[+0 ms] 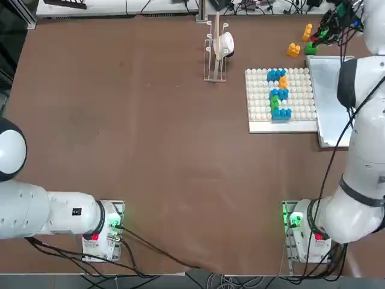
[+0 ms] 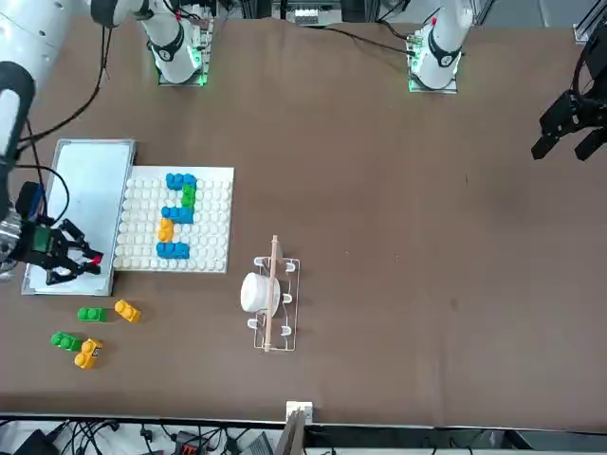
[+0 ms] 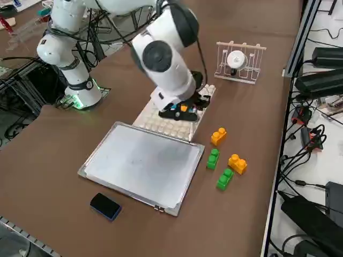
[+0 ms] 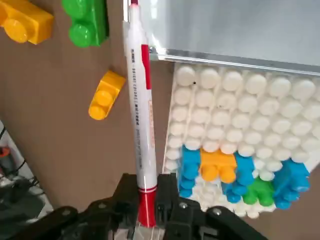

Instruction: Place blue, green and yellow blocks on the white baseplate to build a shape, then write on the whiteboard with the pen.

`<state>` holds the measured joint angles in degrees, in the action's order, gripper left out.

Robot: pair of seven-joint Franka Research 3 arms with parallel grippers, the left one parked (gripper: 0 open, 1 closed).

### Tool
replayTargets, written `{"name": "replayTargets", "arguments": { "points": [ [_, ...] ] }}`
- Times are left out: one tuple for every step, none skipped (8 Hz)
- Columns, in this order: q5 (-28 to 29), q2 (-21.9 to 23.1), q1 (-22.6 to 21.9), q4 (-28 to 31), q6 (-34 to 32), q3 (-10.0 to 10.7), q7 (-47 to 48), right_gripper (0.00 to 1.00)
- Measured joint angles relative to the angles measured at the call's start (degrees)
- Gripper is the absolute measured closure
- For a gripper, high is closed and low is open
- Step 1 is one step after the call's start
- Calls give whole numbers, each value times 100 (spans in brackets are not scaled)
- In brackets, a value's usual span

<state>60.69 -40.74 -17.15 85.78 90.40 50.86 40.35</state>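
Pinched between the two dark fingers [image 4: 125,195] of the right hand [image 4: 147,200] is the pen [image 4: 138,125], one marker with a pale barrel and a red end at the grip; its other end reaches out over the corner of the whiteboard [image 4: 235,30]. That hand hangs above the far edge of the board, beside the white baseplate [image 4: 235,100].

Just next to the hand lies the single baseplate, carrying a built figure of blocks: three blue pieces [image 1: 276,74], one green [image 1: 274,102] and one orange-yellow [image 1: 283,82], stacked in a winding column.

On the bare worktop [image 1: 150,150], on the hand's other side from the baseplate, four loose blocks remain: two green [image 3: 213,158] and two orange-yellow [image 3: 218,136]. They sit near one another off the whiteboard's corner.

One dark oval eraser [image 3: 105,205] rests by the whiteboard's edge, well apart from the hand across the board. One wire rack [image 3: 239,62] holding a white round object stands beyond the baseplate, away from the hand.
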Motion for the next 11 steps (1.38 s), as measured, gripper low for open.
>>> {"name": "replayTargets", "arguments": {
  "points": [
    [212, 2, 349, 10, -488, 9, -306, 81],
    [436, 0, 759, 55, -1042, 8, -637, 81],
    [629, -7, 1211, 140, -1578, -10, -996, 81],
    [724, -13, 1605, 231, -1999, -39, -1299, 81],
    [754, -17, 1861, 337, -2225, -68, -1520, 81],
    [763, -22, 1984, 467, -2280, -88, -1675, 81],
    [766, -31, 2040, 602, -2283, -99, -1763, 81],
    [767, -38, 2085, 753, -2284, -110, -1812, 81],
    [768, -49, 2125, 904, -2289, -117, -1848, 81],
    [768, -74, 2179, 1004, -2339, -124, -1872, 81],
    [768, -133, 2276, 1062, -2461, -128, -1976, 81]
  ]
}}
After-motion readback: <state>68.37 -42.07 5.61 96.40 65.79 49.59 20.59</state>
